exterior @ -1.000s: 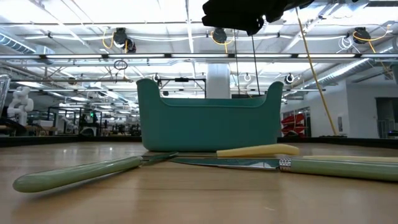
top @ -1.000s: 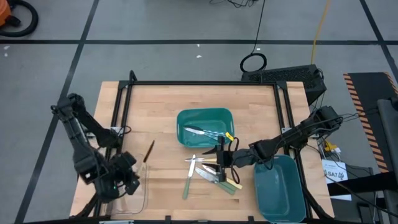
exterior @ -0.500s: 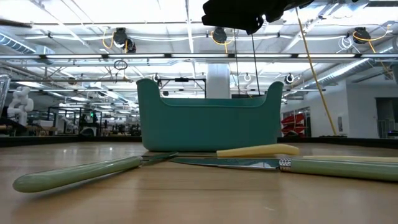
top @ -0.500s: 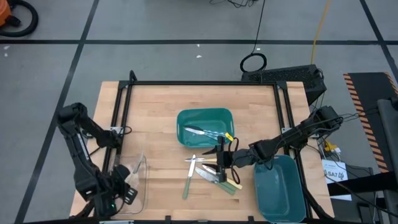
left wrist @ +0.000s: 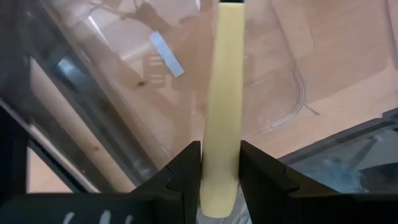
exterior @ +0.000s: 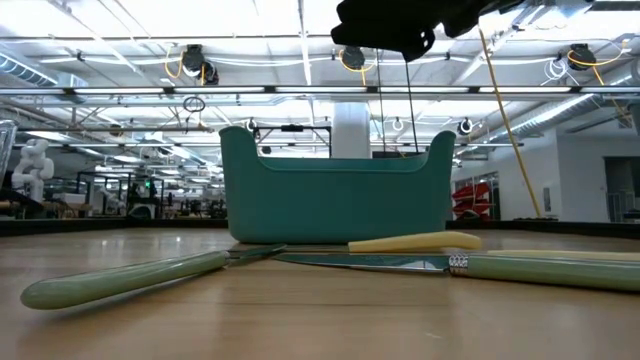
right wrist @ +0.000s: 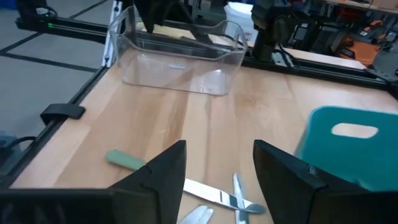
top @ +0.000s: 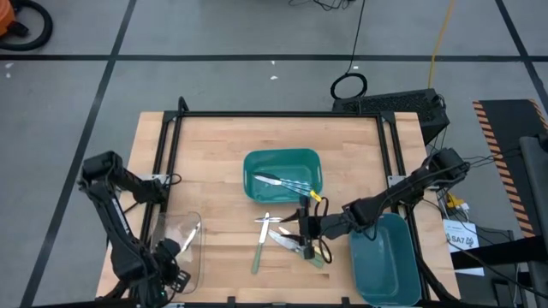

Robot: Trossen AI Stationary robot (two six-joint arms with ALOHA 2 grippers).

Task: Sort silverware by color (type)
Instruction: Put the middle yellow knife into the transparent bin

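Several slim cutlery pieces lie in a loose pile (top: 287,238) on the wood near the teal bin (top: 312,161). In the low view I see a green-handled piece (exterior: 130,278), a pale yellow handle (exterior: 415,241) and a green-handled knife (exterior: 540,270). A few bluish pieces (top: 281,181) lie inside the teal bin. My right gripper (top: 304,228) (right wrist: 217,180) hangs open above the pile, touching nothing. My left gripper (top: 165,255) (left wrist: 221,171) is at the near left, over the clear bin (top: 187,244), shut on a yellow-handled piece (left wrist: 225,93). My left gripper pinches the pale yellow handle (left wrist: 221,149) near its end between the two fingers (left wrist: 186,171). The fingers lie across the handle, and the piece runs straight out ahead of them. It is being lowered over the clear bin. Its head shows over the clear bin in the high view.
A second teal bin (top: 385,257) sits at the near right under the right arm. A black frame (top: 274,114) borders the table. The clear bin (right wrist: 180,59) stands at the near left corner. Bare wood lies between the clear bin and the pile.
My left gripper has swung toward the table's near edge and the near-left corner, carrying the yellow-handled piece, and the clear bin has come into plain sight. My right gripper has shifted a little toward the near edge above the pile. The cutlery on the table has stayed put.
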